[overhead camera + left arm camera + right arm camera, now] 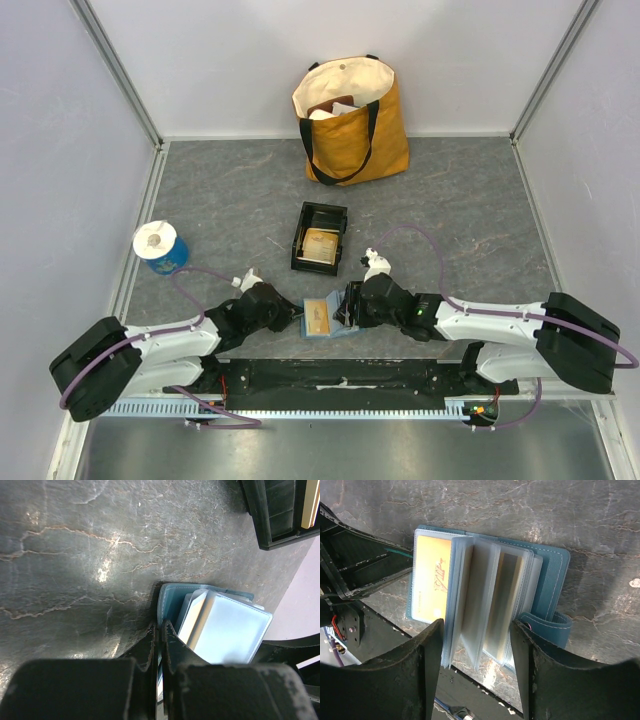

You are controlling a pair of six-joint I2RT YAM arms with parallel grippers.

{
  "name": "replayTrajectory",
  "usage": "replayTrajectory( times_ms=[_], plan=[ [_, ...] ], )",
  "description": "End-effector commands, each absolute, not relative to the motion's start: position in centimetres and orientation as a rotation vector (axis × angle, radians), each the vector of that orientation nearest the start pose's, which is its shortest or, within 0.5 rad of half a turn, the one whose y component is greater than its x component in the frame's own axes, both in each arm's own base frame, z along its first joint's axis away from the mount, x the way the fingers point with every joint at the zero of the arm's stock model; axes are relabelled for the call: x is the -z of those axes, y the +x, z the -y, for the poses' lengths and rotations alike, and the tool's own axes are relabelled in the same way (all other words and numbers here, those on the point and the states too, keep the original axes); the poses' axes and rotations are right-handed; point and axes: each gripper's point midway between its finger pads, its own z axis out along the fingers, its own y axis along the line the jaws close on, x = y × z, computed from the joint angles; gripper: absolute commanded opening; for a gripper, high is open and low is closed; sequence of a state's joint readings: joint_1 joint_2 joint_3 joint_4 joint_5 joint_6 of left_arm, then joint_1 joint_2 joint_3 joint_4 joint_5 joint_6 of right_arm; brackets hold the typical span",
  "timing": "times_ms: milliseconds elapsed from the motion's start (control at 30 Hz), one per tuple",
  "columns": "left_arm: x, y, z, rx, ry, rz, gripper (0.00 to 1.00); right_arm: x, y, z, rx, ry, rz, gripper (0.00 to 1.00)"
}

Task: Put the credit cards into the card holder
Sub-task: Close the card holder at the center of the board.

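The teal card holder [322, 319] lies open near the table's front edge, between my two grippers. A gold credit card [432, 577] sits in a clear sleeve on its left side. Several clear sleeves [485, 600] stand fanned upright. My left gripper [160, 629] is shut, pinching the thin left edge of the card holder [172, 597]. My right gripper [476, 642] is open, with one finger on each side of the fanned sleeves; the snap tab [552, 625] is by its right finger. More tan credit cards [320, 245] lie in the black tray [301, 240].
The black tray [270, 515] stands just behind the card holder. A yellow tote bag [352, 118] leans at the back wall. A blue-and-white roll [160, 247] stands at the left. The table's front edge runs close under both grippers.
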State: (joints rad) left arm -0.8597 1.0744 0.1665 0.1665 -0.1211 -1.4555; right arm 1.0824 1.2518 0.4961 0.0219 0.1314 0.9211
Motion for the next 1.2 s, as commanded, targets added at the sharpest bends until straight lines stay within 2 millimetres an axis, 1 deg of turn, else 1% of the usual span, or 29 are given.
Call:
replayTrajectory(
  times_ms=[0,200,333,433,467,567,700,800,900,933,1000,1067,1167],
  plan=[
    [1.0,15.1,20.5,0.800,-0.745,-2.506,0.02,-9.8,15.5,-32.5,-1.012,-0.133,-2.320,0.62],
    [0.9,15.2,20.6,0.806,-0.738,-2.506,0.02,-9.7,15.5,-32.7,-1.014,-0.139,-2.325,0.63],
    [0.7,15.2,20.7,0.808,-0.734,-2.504,0.02,-10.2,15.5,-32.7,-1.025,-0.138,-2.310,0.63],
    [0.2,15.4,20.8,0.801,-0.699,-2.502,0.02,-10.6,15.6,-32.5,-1.030,-0.133,-2.291,0.63],
    [-0.2,15.8,20.9,0.796,-0.694,-2.492,0.02,-10.8,15.7,-32.3,-1.027,-0.126,-2.282,0.63],
    [-1.1,16.2,20.6,0.755,-0.647,-2.485,0.02,-11.3,16.2,-31.5,-0.988,-0.102,-2.262,0.65],
    [-2.3,16.8,20.0,0.685,-0.595,-2.468,0.02,-11.7,17.2,-29.7,-0.878,-0.060,-2.238,0.66],
    [-2.8,17.0,19.7,0.647,-0.531,-2.470,0.02,-11.0,17.6,-28.0,-0.772,-0.066,-2.255,0.66],
    [-3.3,17.1,20.0,0.626,-0.440,-2.485,0.02,-10.4,17.5,-27.3,-0.712,-0.190,-2.250,0.64],
    [-3.3,17.1,19.9,0.604,-0.409,-2.496,0.02,-10.1,17.4,-27.1,-0.689,-0.254,-2.245,0.64],
    [-3.8,17.3,20.1,0.583,-0.355,-2.506,0.02,-9.4,17.2,-26.9,-0.634,-0.454,-2.211,0.64],
    [-4.1,17.5,20.3,0.556,-0.293,-2.517,0.02,-8.9,17.3,-26.2,-0.569,-0.548,-2.189,0.64],
    [-4.5,17.8,20.4,0.502,-0.218,-2.542,0.02,-9.1,16.7,-26.5,-0.597,-0.729,-2.087,0.64]
  ],
)
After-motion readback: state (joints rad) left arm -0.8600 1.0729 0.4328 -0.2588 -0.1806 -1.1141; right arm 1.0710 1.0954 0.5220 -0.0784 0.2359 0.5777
